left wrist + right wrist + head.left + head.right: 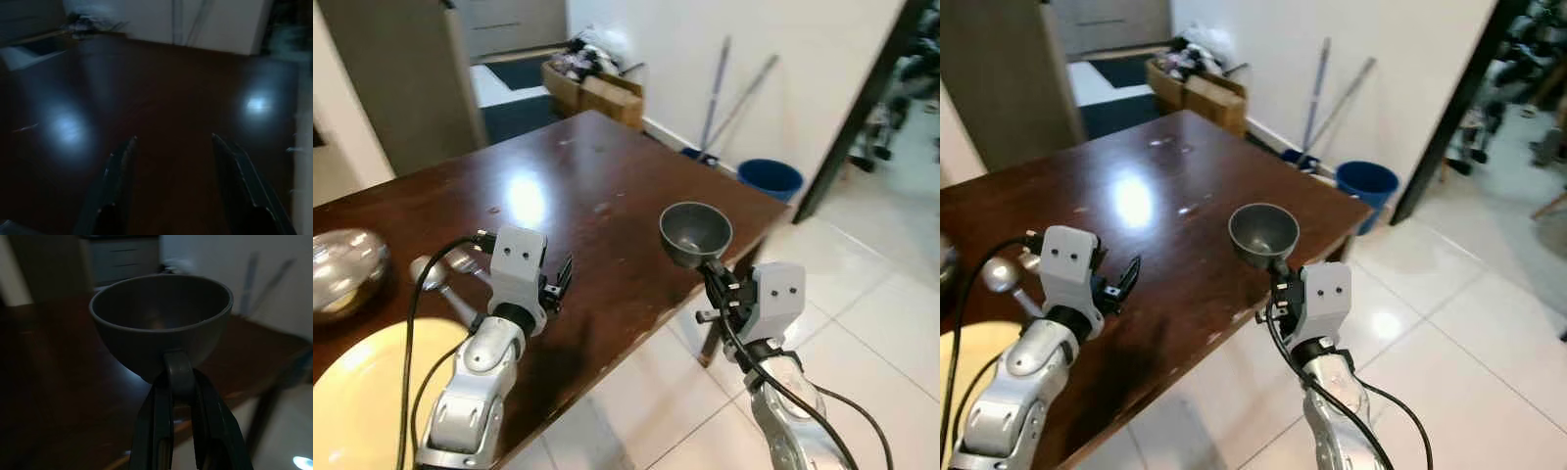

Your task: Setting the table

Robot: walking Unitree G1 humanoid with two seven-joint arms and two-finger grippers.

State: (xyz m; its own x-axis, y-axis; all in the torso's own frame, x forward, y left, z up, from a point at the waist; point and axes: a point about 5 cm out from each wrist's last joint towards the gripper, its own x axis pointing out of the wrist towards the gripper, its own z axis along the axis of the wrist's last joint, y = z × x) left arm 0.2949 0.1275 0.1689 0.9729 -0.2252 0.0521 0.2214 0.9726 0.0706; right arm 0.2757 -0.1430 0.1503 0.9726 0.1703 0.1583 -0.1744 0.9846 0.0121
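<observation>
Cup held at the surface's edge, not yet set down

Now pinched by its handle in the right hand (182,396), fingers closed narrow around that loop: a small grey cup (695,233), upright, mouth up, raised clear of the dark wooden surface (597,176). Held just ahead of the right hand, over the near corner, probably so as to come down level. Ahead of the left hand (171,186): bare, glossy wood. Left hand spread wide, empty, low over the surface, likely kept out of the way. Beside and behind the left hand: a yellow plate (362,392), a metal bowl (342,269) and a metal ladle (435,274). Likely next: lowering the cup onto free wood near the plate.
</observation>
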